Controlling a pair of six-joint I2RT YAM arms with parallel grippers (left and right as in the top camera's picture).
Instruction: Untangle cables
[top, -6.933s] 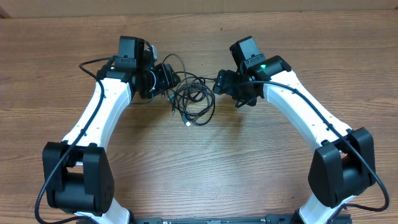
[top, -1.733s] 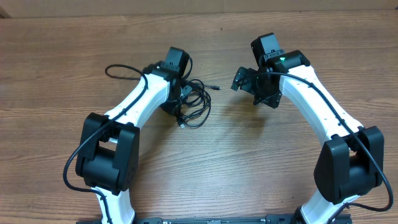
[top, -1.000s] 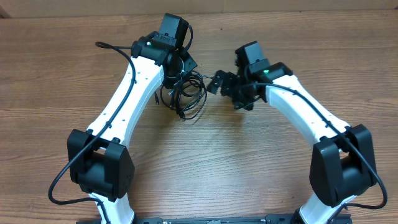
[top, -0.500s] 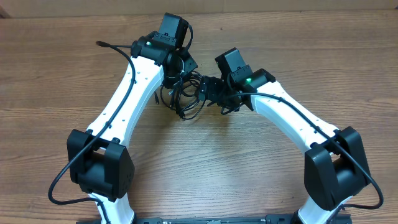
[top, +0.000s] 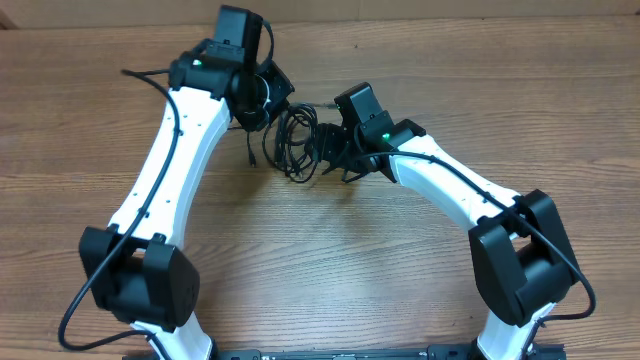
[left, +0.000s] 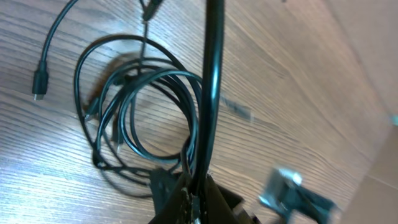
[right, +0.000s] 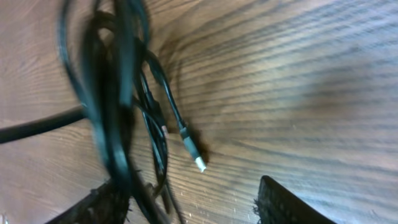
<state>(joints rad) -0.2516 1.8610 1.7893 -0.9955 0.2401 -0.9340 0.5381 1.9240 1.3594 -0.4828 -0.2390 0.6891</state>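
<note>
We see a wood-grain tabletop (top: 420, 70). The left claw (top: 266, 97) is clenched on a strand of the cables (top: 297, 146) bundled just beside it. The right claw (top: 324, 150) stands released against the bundle.

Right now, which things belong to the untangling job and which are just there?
Job: cables; left gripper, shut on one strand; right gripper, open at the bundle.
Not the job: table; arm wiring.
</note>
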